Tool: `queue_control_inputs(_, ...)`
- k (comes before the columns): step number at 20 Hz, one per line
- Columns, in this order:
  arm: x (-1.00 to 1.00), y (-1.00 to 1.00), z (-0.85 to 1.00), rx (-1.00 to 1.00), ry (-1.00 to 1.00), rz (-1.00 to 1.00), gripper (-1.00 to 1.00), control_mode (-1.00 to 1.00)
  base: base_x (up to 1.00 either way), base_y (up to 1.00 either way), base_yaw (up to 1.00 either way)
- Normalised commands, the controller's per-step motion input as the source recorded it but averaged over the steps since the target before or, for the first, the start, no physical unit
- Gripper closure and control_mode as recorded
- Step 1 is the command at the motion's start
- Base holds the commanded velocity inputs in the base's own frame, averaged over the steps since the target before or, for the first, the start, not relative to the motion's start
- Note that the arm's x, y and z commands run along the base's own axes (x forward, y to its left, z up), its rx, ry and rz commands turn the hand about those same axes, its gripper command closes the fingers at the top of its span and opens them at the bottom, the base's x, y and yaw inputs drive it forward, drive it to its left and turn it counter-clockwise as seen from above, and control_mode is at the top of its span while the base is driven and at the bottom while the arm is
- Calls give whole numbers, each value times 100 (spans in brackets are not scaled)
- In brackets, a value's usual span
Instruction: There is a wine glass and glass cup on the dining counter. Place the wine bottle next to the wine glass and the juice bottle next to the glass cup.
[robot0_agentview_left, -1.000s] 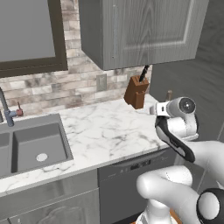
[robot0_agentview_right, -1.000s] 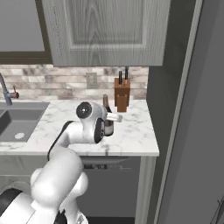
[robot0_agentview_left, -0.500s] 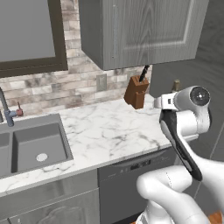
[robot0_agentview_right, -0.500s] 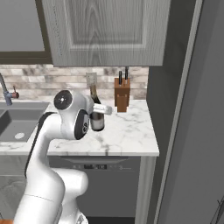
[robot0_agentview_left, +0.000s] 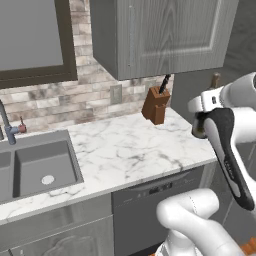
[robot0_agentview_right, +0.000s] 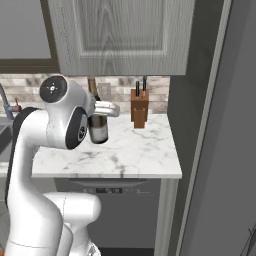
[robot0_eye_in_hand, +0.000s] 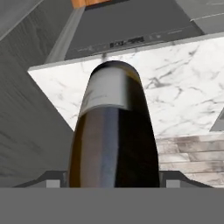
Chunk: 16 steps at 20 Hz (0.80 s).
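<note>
The wine bottle (robot0_eye_in_hand: 113, 131), dark with a pale label, is clamped around its upper body in the claw (robot0_agentview_right: 95, 107) and hangs upright, lifted clear above the marble counter (robot0_agentview_right: 135, 155) near its right end. A wooden knife block (robot0_agentview_right: 138, 110) stands behind it against the brick backsplash (robot0_agentview_left: 60, 102), under the grey wall cabinet (robot0_agentview_right: 125, 35). A sink (robot0_agentview_left: 37, 167) with its faucet (robot0_agentview_left: 7, 125) sits well apart at the counter's left.

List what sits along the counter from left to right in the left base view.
Faucet → sink → wall outlet → knife block → wine bottle held in the gripper.
</note>
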Motion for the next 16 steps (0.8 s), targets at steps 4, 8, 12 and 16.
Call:
queue_control_inputs(4,-64,6,22,0,0,22,100,-100,0,0,0)
queue_control_inputs(8,-59,20,0,0,0,20,100,-100,0,0,0)
queue_control_inputs(12,-45,16,0,-1,0,1,100,-100,0,0,0)
queue_control_inputs(16,-38,22,0,-3,0,0,100,-100,0,0,0)
